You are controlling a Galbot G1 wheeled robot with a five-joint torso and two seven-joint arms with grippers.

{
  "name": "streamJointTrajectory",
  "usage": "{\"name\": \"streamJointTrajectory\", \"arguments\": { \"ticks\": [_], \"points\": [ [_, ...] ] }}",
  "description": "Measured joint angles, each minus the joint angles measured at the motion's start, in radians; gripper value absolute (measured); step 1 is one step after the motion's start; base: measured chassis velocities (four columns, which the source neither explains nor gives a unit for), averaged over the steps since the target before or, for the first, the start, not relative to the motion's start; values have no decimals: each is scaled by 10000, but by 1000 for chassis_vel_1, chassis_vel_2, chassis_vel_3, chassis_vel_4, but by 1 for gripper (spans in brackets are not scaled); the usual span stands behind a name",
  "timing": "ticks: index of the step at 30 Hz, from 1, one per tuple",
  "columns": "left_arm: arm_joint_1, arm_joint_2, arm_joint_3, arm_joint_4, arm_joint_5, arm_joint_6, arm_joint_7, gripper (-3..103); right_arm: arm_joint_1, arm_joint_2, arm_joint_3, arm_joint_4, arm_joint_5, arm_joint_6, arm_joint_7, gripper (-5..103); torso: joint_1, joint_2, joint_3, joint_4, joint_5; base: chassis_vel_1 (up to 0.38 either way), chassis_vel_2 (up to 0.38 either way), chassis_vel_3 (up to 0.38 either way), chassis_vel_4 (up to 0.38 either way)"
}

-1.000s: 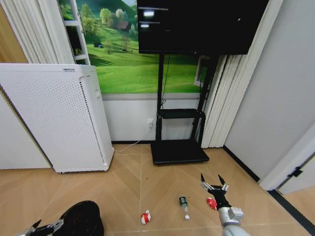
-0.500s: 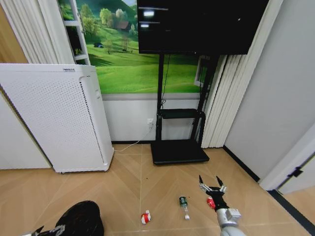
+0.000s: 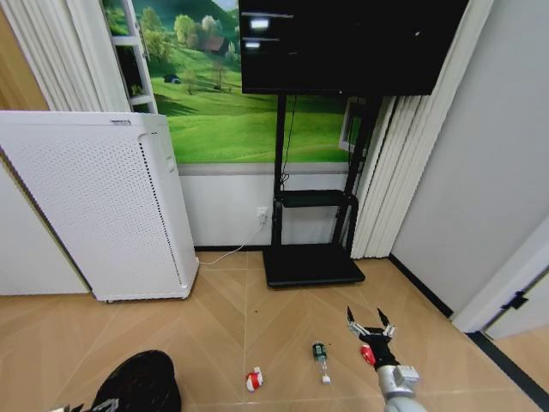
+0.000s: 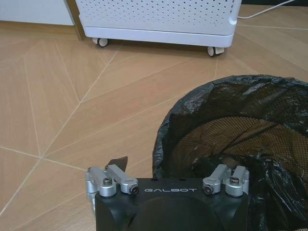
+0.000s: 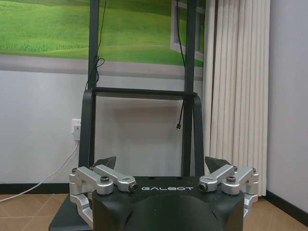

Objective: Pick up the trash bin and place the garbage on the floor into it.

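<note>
The black trash bin [image 3: 137,382] stands on the floor at the lower left, lined with a black bag. My left gripper [image 4: 168,166] is open at its near rim [image 4: 192,103], one fingertip [image 4: 119,162] outside the bin and the other lost in the dark inside. The garbage lies on the floor: a red-and-white wad [image 3: 255,378], a small greenish bottle [image 3: 321,359] and a red wrapper [image 3: 369,354]. My right gripper [image 3: 365,319] is held open well above the floor, pointing ahead, empty, fingers spread wide [image 5: 162,162].
A tall white perforated appliance [image 3: 103,206] on wheels stands at the left against the wall. A black TV stand [image 3: 310,262] with its flat base sits ahead, with white curtains [image 3: 403,163] to its right. Bare wooden floor lies between the bin and the garbage.
My right gripper has shifted slightly left and lower. My left gripper has sunk toward the bottom edge of the head view beside the bin.
</note>
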Motion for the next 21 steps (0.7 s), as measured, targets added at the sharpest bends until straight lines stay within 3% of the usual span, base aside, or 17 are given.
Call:
{"name": "streamJointTrajectory", "arguments": {
  "ticks": [1, 4, 9, 10, 13, 15, 16, 17, 18, 21],
  "points": [
    [-71, -6, 34, 104, 67, -15, 77, 78, 1, 0, 0, -8, -1, 2, 1, 100, 0, 0, 0, 1, 0, 0, 0, 0, 0],
    [-125, -9, 58, 179, 122, -47, 146, 73, 10, -1, 2, -13, -2, 3, 4, 100, 0, 1, 0, 0, 4, 0, 0, 0, 0],
    [-228, -38, 109, 300, 229, -220, 279, 51, 83, -23, 21, -74, 15, 3, 13, 100, 0, 2, 1, 1, 3, 0, 0, 0, 0],
    [-228, -38, 109, 300, 229, -220, 279, 51, 83, -23, 21, -74, 15, 3, 13, 100, 0, 2, 1, 1, 3, 0, 0, 0, 0],
    [-260, -41, 114, 325, 237, -292, 292, 35, 116, -15, 13, -98, 15, 4, 14, 100, 0, 3, 2, 0, 1, 0, 0, 0, 0],
    [-260, -41, 114, 325, 237, -292, 292, 35, 116, -15, 13, -98, 15, 4, 14, 100, 0, 3, 2, 0, 1, 0, 0, 0, 0],
    [-271, -40, 114, 330, 239, -311, 321, 30, 119, -9, 3, -99, 14, 5, 15, 100, 0, 3, 2, 1, 0, 0, 0, 0, 0],
    [-320, -40, 115, 338, 288, -396, 296, 14, 129, 13, -24, -114, 0, 7, 17, 100, 0, 2, 2, 1, 0, 0, 0, 0, 0],
    [-348, -50, 131, 348, 340, -496, 286, 10, 139, 16, -26, -129, -6, 11, 20, 100, 1, 3, 2, 0, -4, 0, 0, 0, 0],
    [-364, -61, 146, 363, 413, -611, 286, 8, 141, 16, -27, -139, -7, 14, 20, 100, 1, 3, 2, 0, -2, 0, 0, 0, 0]
  ]
}}
